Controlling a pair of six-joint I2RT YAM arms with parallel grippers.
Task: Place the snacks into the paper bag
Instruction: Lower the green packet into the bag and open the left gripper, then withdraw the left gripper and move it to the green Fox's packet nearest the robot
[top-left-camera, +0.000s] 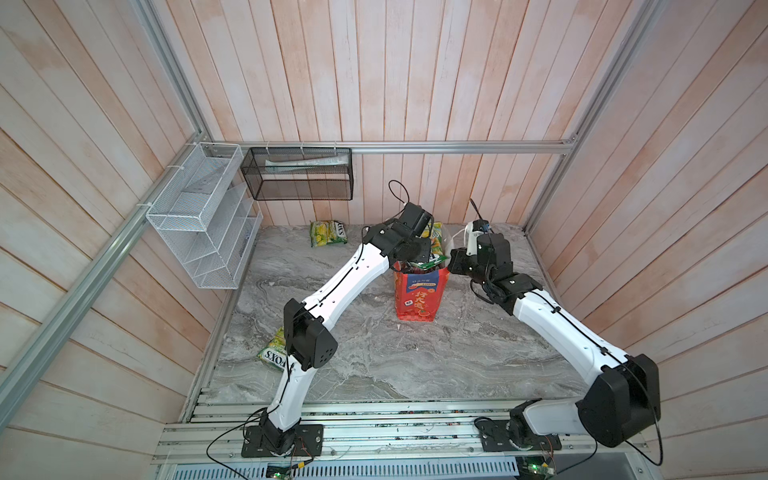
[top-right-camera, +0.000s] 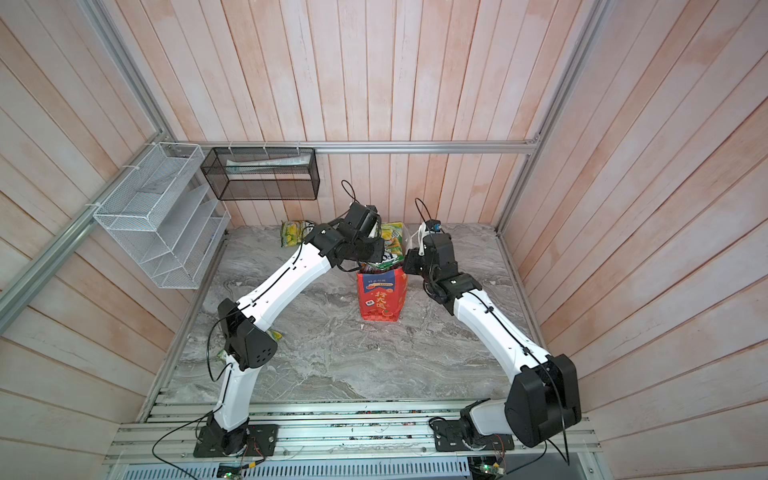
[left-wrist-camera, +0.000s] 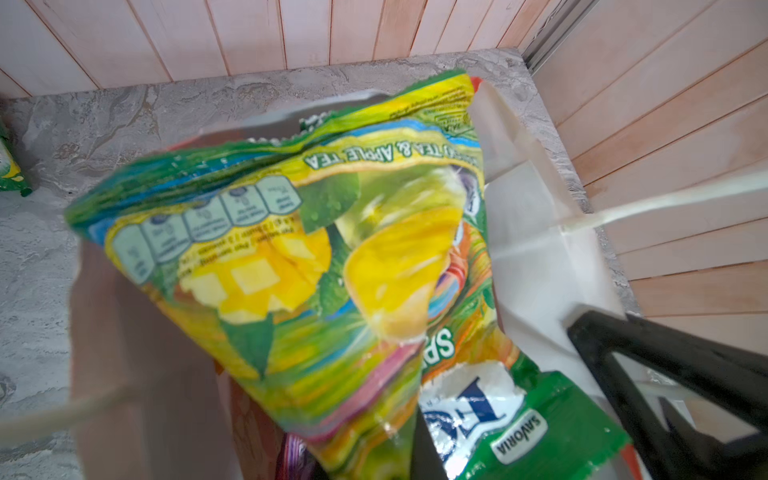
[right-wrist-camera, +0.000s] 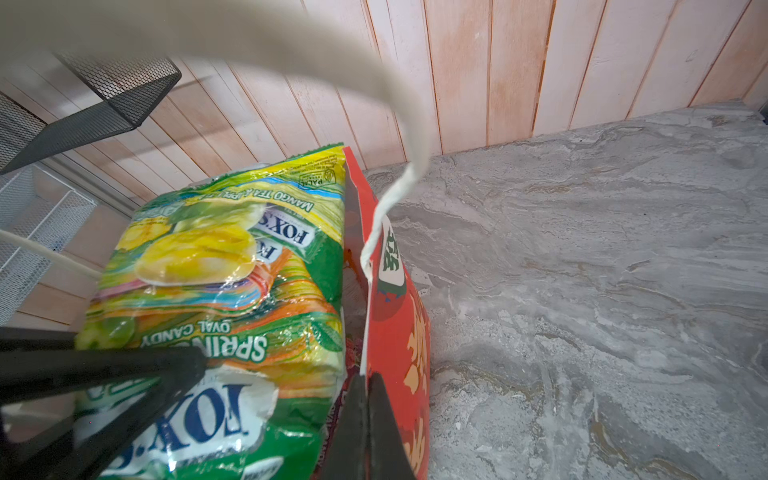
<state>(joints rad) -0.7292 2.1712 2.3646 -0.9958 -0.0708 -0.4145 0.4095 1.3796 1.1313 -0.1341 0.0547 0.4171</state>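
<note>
Left gripper (right-wrist-camera: 183, 370) pinches a green-yellow packet (right-wrist-camera: 216, 411) atop the crowded paper bag (right-wrist-camera: 399, 332), whose rim the right gripper (right-wrist-camera: 365, 399) clamps; once released, the packet may spill out.

4 green packets (top-left-camera: 328, 232), 1 paper bag (top-left-camera: 419, 299), 2 mesh baskets (top-left-camera: 199, 216).

Left claw (top-left-camera: 413, 262) and right claw (right-wrist-camera: 365, 390) hang close together, both clamped.
</note>
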